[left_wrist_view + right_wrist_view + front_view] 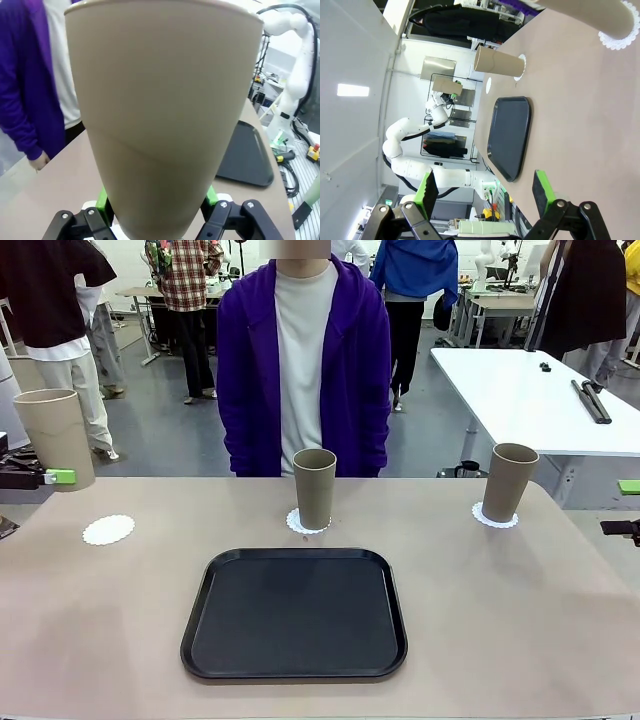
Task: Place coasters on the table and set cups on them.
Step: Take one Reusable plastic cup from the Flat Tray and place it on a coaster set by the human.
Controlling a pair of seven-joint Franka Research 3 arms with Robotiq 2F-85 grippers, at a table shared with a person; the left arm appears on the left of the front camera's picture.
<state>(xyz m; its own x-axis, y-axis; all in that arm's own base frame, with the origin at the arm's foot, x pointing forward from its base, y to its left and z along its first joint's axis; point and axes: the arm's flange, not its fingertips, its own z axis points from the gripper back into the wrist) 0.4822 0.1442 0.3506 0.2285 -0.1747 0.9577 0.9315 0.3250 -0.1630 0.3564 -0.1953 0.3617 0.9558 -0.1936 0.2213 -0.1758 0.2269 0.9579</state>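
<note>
My left gripper is shut on a tan cup, held upright above the table's far left edge. This cup looms close in the left wrist view, between the green pads. An empty white coaster lies on the table just right of it. A second cup stands on a coaster at the middle back. A third cup stands on a coaster at the back right. My right gripper waits open at the right edge, its fingers holding nothing.
A black tray lies empty in the middle front. A person in a purple jacket stands at the far side behind the middle cup. A white table stands beyond the back right.
</note>
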